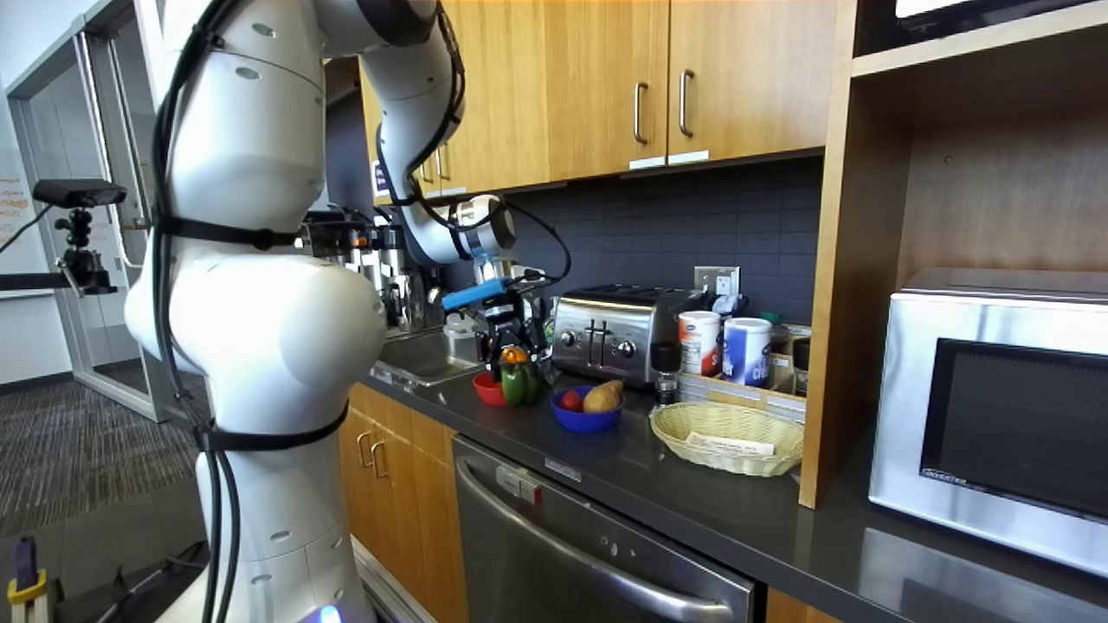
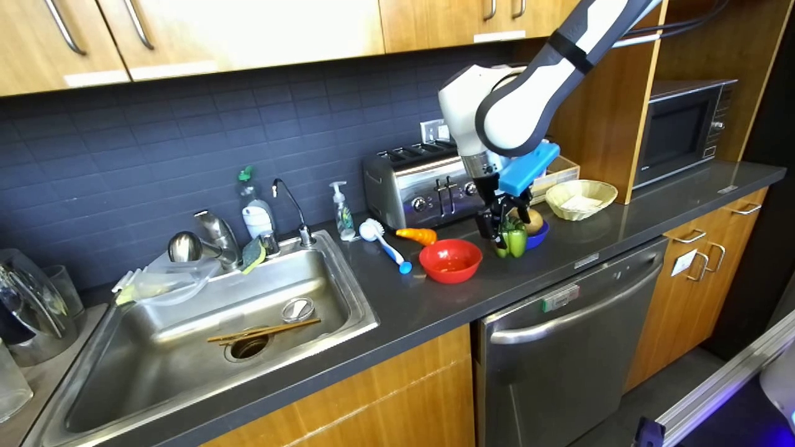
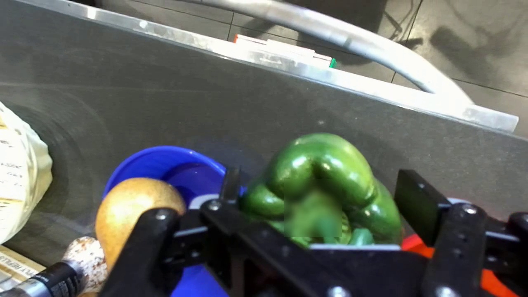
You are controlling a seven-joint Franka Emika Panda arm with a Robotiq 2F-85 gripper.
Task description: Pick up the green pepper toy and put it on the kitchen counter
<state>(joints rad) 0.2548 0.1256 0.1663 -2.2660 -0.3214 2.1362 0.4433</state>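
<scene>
One green pepper toy (image 3: 330, 181) gripped: clasped on two sides by the black fingers (image 3: 418, 206) of the gripper (image 3: 324, 194), jaws standing wide apart with the pepper filling the space between. Held stem end up at the kitchen counter (image 1: 640, 467), appearing in the wrist view nearer the front edge than the blue bowl (image 1: 589, 422) and the partly hidden red bowl (image 2: 450, 275) to either side. Impossible to judge any contact between pepper and counter.

In both exterior views, flanked by the same two bowls. Resting in the blue bowl: a brown pear (image 1: 603, 396) and a small red toy food (image 1: 571, 400). Lying behind the red bowl, toward the rear edge of the counter: an orange carrot-shaped toy (image 2: 417, 236), narrow end toward the sink (image 2: 143, 379). Just beside it, a white-and-blue dish brush (image 2: 388, 248), head toward the rear edge, handle toward the front.

Lined up along the rear edge: a pump bottle (image 2: 343, 214), then a steel toaster (image 1: 606, 337). Farther along, close to a tall wooden panel (image 1: 827, 260), a pale woven basket (image 1: 744, 467) with a slip of paper (image 1: 731, 444) inside. Beyond the panel: a microwave (image 1: 1021, 372).
</scene>
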